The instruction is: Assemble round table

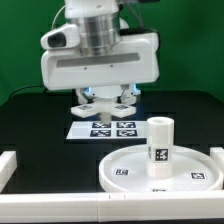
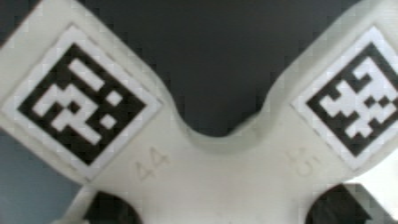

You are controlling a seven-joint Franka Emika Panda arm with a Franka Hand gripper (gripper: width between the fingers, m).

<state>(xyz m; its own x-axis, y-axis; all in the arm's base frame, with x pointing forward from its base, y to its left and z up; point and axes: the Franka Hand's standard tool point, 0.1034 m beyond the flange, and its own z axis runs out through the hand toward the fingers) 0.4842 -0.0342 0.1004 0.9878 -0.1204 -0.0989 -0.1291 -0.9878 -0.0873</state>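
Round table kit of white plastic with black-and-white square tags is in three pieces, two of them on the black desk (image 1: pixel 40 130). Its large rimmed disc (image 1: pixel 192 166) rests flat at the near right in the exterior view. The short cylinder leg (image 1: pixel 160 145) stands upright at the disc's middle, a tag facing the camera. Two more tags show on the disc's floor, one on each side of the leg.

The cross-shaped foot (image 2: pixel 210 165) is farther back and to the left, well apart from the disc, directly under the robot's hand. The claw (image 1: pixel 107 102) points straight down and appears pinched on this foot. In the wrist view the foot fills the picture: two of its arms spread into a V, each carrying a tag, and the dark fingertips (image 2: pixel 111 208) sit against its body at either side.

The thin flat white marker board (image 1: pixel 104 128) lies on the desk just nearer than the claw. The foot is held clear of the desk.

A white block (image 1: pixel 8 165) sits at the near left, and a white rail (image 1: pixel 60 207) runs along the near edge.
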